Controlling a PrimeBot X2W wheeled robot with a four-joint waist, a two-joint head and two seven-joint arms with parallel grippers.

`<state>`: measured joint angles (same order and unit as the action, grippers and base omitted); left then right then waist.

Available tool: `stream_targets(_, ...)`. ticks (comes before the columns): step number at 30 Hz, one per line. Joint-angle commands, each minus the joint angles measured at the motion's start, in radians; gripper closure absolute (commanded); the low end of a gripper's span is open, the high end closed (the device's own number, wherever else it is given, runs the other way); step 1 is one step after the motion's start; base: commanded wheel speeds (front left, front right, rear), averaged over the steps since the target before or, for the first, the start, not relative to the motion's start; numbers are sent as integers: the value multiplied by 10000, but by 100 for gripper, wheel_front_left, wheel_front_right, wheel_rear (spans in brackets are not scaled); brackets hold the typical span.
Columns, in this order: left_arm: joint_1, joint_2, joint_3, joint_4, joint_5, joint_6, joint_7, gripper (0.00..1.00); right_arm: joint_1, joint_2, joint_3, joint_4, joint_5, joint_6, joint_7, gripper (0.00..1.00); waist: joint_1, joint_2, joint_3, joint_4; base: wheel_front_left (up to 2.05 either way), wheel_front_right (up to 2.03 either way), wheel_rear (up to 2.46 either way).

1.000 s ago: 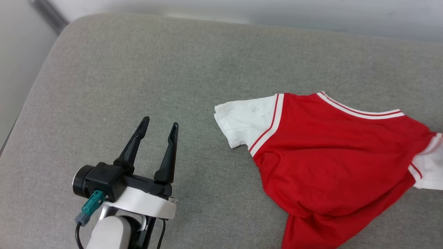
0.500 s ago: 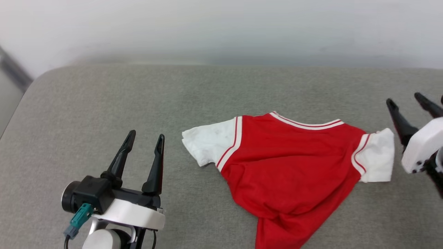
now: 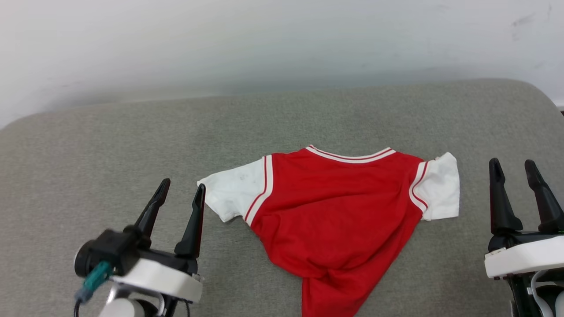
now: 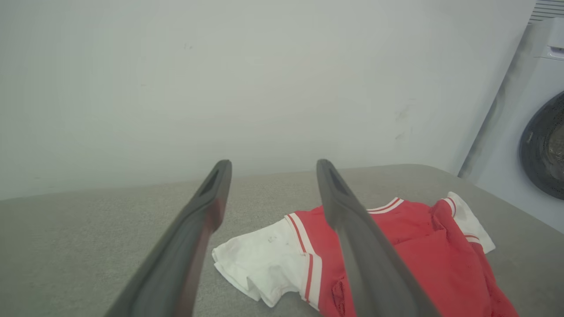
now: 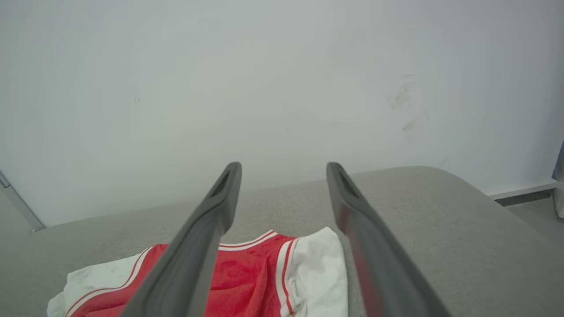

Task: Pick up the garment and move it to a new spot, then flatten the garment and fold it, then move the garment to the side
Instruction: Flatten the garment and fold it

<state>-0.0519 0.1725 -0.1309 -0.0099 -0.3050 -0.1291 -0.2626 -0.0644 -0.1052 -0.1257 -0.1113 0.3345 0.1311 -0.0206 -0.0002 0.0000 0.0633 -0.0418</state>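
Two spread, empty pairs of fingers, left gripper (image 3: pixel 183 183) and right gripper (image 3: pixel 511 161), with the garment (image 3: pixel 335 211) lying between them; pick-up pending, I reckon, so next I lower them onto the sleeves.

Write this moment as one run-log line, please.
garment: rumpled on grey surface | left gripper: open, empty, near white sleeve | right gripper: open, empty, beside other sleeve | step: pickup not begun

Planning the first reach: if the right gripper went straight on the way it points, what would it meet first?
Probably not the garment: the right gripper, jaws open, aims past its white sleeve, over the grey cushion toward the wall. Height is unclear.
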Motion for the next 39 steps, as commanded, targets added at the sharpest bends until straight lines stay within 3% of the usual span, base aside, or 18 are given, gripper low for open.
stream_targets(1,-337,277,-114,85,-119,-20,163,0,156,120,-49,-114,-72,-5,-136,0,2,0,222,-222,0,0,0)
stream_targets(6,-1682,1555,-949,542,-752,-20,2130,0,88,296,-139,-228,-312,-7,-443,0,2,0,739,-680,0,0,0)
stream_targets(8,-2432,2182,-1343,814,-1153,-19,3389,0,-46,349,-153,-228,-300,-7,-532,0,2,0,981,-874,0,0,0)
stream_targets(13,-3988,3108,-1955,1585,-2776,-19,7412,0,-228,413,-24,-122,-344,-5,-782,0,2,0,1487,-1302,0,0,0)
stream_targets(15,-4598,3549,-2159,1740,-3097,-17,8572,0,-261,446,2,-56,-336,-5,-858,0,2,0,1696,-1445,0,0,0)
stream_targets(18,-5130,3742,-2461,2249,-3527,-19,10039,0,-332,473,44,31,-363,-5,-994,0,2,0,1949,-1597,0,0,0)
stream_targets(21,-5755,4136,-2660,2657,-3376,-18,10787,0,-466,505,170,110,-375,-5,-1129,0,2,0,2205,-1754,0,0,0)
stream_targets(31,-6295,4433,-3416,3914,-3439,-18,12033,0,-630,553,449,411,-465,-5,-1395,0,2,0,2831,-2023,0,0,0)
stream_targets(32,-6249,4462,-3491,3998,-3549,-18,12182,16,-634,554,459,444,-474,-5,-1423,0,2,0,2871,-2026,0,0,0)
stream_targets(33,-6167,4474,-3531,4050,-3635,-18,12237,81,-636,557,476,490,-488,-5,-1457,0,2,0,2896,-2024,0,0,0)
stream_targets(34,-6110,4487,-3536,4084,-3713,-18,12236,100,-647,560,491,540,-494,-5,-1462,0,2,0,2918,-2020,0,0,0)
stream_targets(39,-5862,4544,-3127,4215,-3888,137,11466,100,-732,559,490,699,-626,-5,-1452,0,2,0,2862,-1885,0,0,0)
